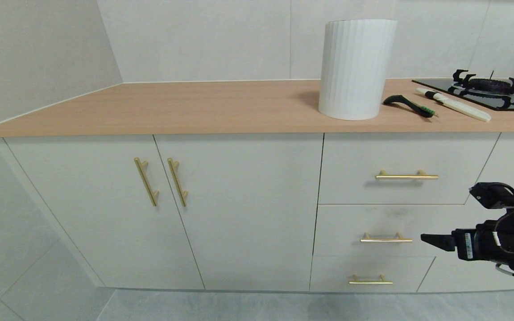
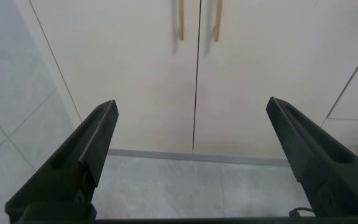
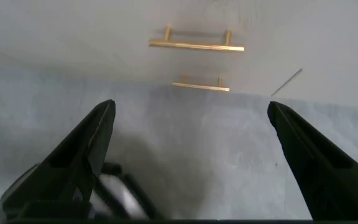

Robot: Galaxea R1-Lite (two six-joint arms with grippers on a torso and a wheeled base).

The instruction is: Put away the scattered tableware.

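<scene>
Head view: a long wooden bench (image 1: 194,107) runs above pale cupboards. Toward its right end lie the scattered pieces: a black-handled peeler (image 1: 411,106) and, just beside it on the hob side, a long white knife (image 1: 455,105). Both rest flat and slant toward the front edge, and the knife's near end is close to that edge. A tall white ribbed container (image 1: 355,69) stands upright just left of the peeler; its inside cannot be seen. A black gas hob (image 1: 489,91) sits at the bench's far right corner.

The right gripper (image 1: 458,218) hangs low in front of the drawers (image 1: 395,191), below bench level, spread wide and holding nothing. In the left wrist view, the left gripper (image 2: 191,162) is likewise wide open and empty, facing the cupboard doors (image 2: 135,62).

Likely risks: both utensils are thin and lie flat, so descending fingers may skid off and push one over the front edge. The knife could twist in a pinch. An arm reaching for the peeler may knock the tall container, which looks easy to tip. The hob's raised pan supports (image 1: 491,84) crowd the knife from behind. All three drawers are shut, so if one is the store it must be opened first.
</scene>
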